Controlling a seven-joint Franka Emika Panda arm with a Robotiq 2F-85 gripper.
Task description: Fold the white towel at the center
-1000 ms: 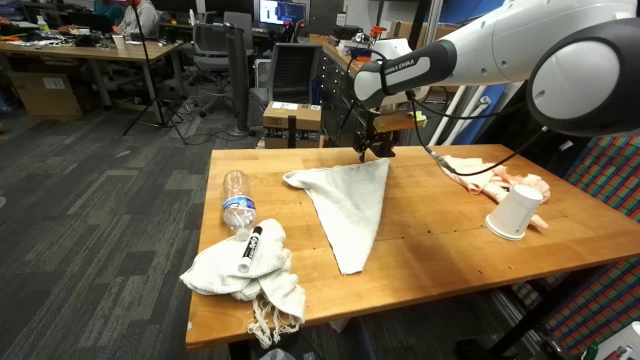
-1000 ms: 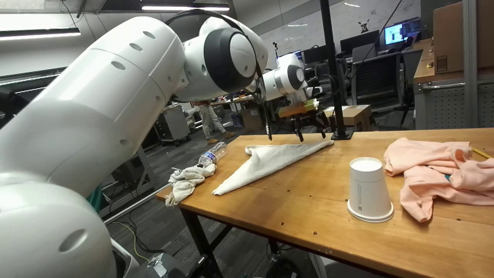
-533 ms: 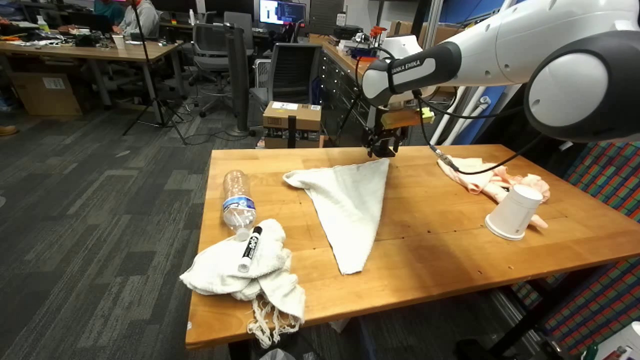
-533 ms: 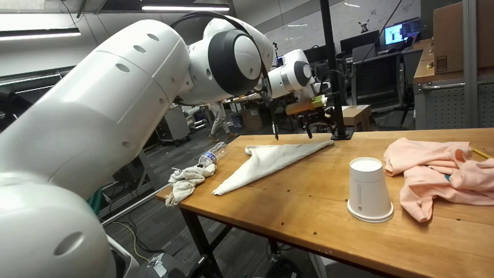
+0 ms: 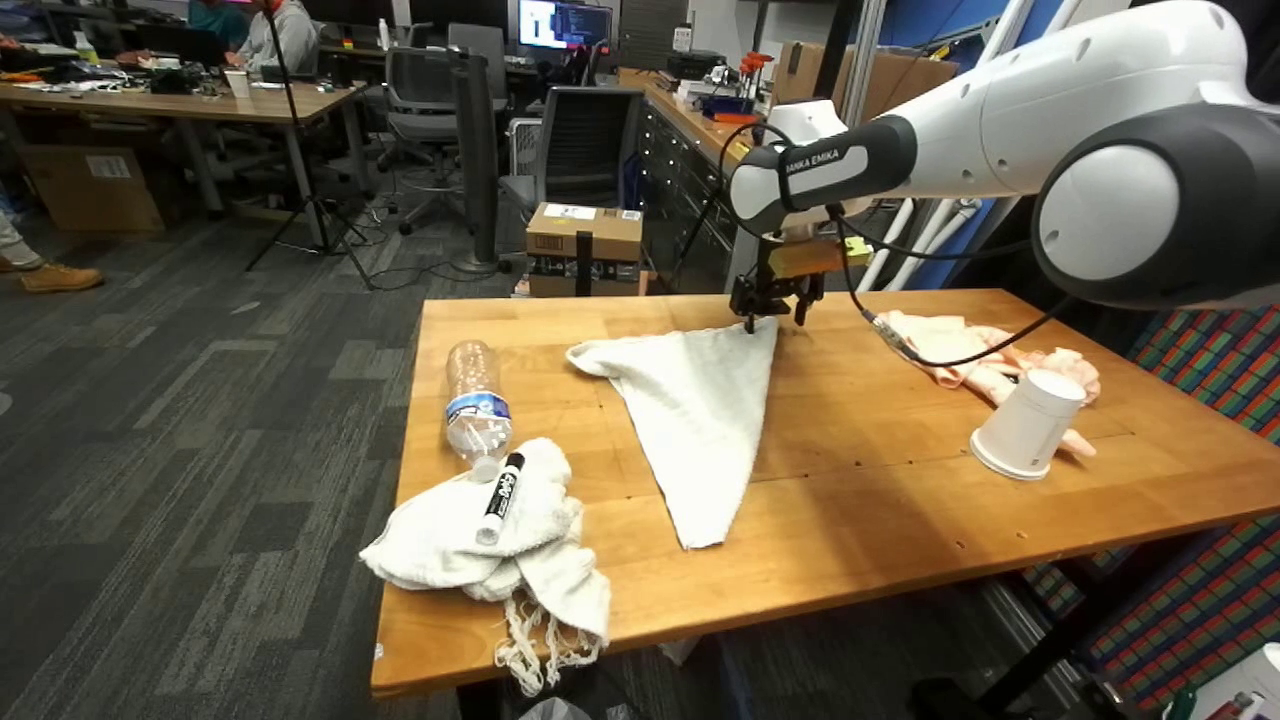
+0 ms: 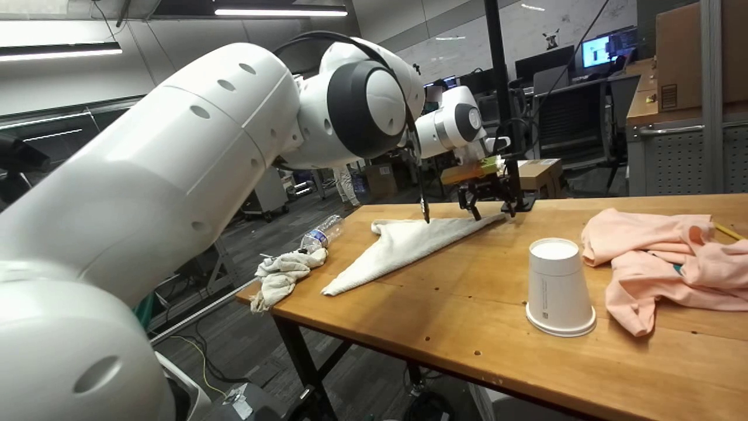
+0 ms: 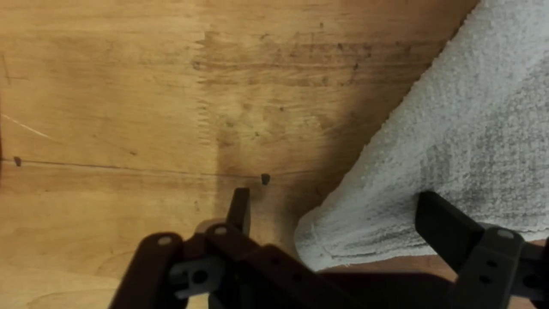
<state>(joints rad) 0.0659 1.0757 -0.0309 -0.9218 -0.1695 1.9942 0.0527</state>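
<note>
The white towel [image 5: 700, 420] lies folded into a triangle at the middle of the table, in both exterior views [image 6: 403, 245]. My gripper [image 5: 775, 321] is low at the towel's far corner, beside the back table edge, in both exterior views [image 6: 495, 215]. In the wrist view my gripper [image 7: 334, 197] is open with its fingers wide apart. The towel's rounded corner [image 7: 364, 227] lies between them. The left finger [image 7: 240, 208] is over bare wood. The right finger [image 7: 446, 227] is at the towel's top surface; whether it touches is unclear.
A crumpled white cloth [image 5: 470, 545] with a marker [image 5: 502, 497] on it and a plastic bottle [image 5: 478, 405] are at one table end. An upside-down paper cup [image 6: 560, 292] and pink cloth [image 6: 654, 257] are at the other. A black pole [image 6: 507, 117] stands behind the gripper.
In the exterior views my gripper has moved sideways toward the pink cloth side and, in the last half second, down to the towel's far corner. The towel has not visibly moved.
</note>
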